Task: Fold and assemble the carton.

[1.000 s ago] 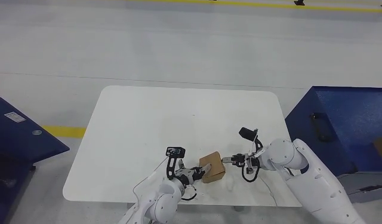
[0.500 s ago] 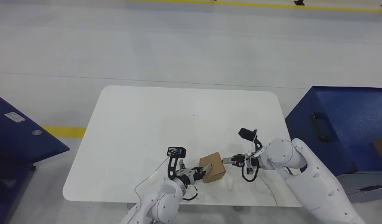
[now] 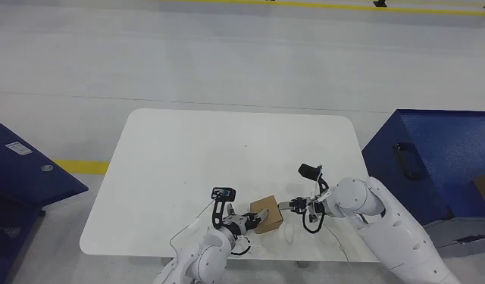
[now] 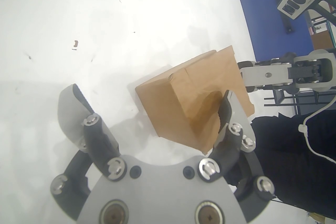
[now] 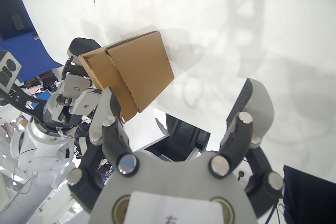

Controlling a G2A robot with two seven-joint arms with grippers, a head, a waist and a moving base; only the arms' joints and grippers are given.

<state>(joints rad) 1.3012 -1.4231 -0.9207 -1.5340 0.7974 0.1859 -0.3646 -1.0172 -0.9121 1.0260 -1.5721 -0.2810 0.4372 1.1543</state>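
Carton [image 3: 267, 212] of plain brown cardboard sits on the white desk [image 3: 189, 155] close to its near edge, between the two arms. In the left wrist view it shows as a small closed-looking box with a creased seam across one face. In the right wrist view a flap lies folded over its end.

The left fingers [image 4: 231, 114] are spread wide and grip nothing. One lies against a side face of the carton, and the other hangs over bare desk well apart from it. The right fingers [image 5: 111, 104] are likewise spread open. One meets the lower corner of the carton's flap end, and the other stands clear over the desk.

A blue bin [image 3: 432, 155] stands just beside the desk on the right arm's side.
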